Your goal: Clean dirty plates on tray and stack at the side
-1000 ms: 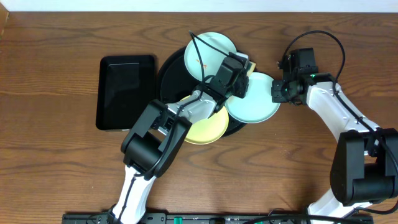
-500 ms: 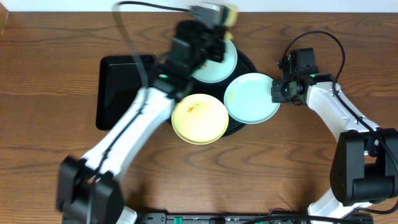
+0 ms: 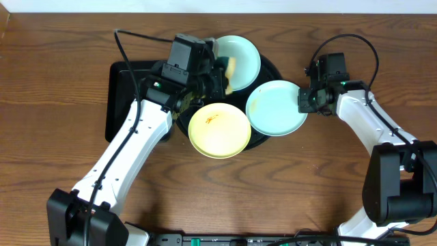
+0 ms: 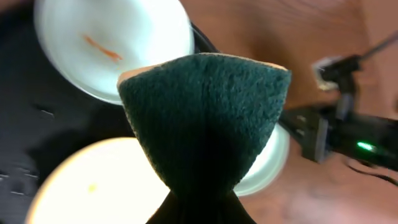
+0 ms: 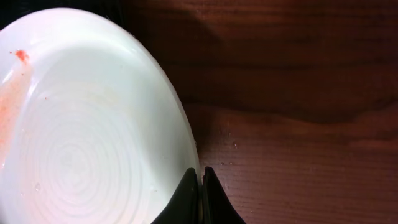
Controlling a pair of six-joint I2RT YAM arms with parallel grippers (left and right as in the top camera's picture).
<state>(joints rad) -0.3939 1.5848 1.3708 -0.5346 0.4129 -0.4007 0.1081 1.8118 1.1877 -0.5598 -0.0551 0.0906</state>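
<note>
Nothing is stacked yet: all three plates [image 3: 218, 130] rest on the tray [image 3: 268, 67] at frame centre, smears showing. The left fingers [image 3: 218, 74] clamp the green sponge [image 4: 205, 118] (poised beside the upper plate [image 3: 242, 55]). The right fingers [image 5: 194, 196] pinch the right plate [image 5: 93, 124] by its rim.

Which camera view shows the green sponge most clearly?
The left wrist view: the sponge fills the middle of the frame, green face toward the camera, pinched at its lower end. The overhead view shows only a small yellowish sliver at the left gripper. The right wrist view does not show it.
</note>
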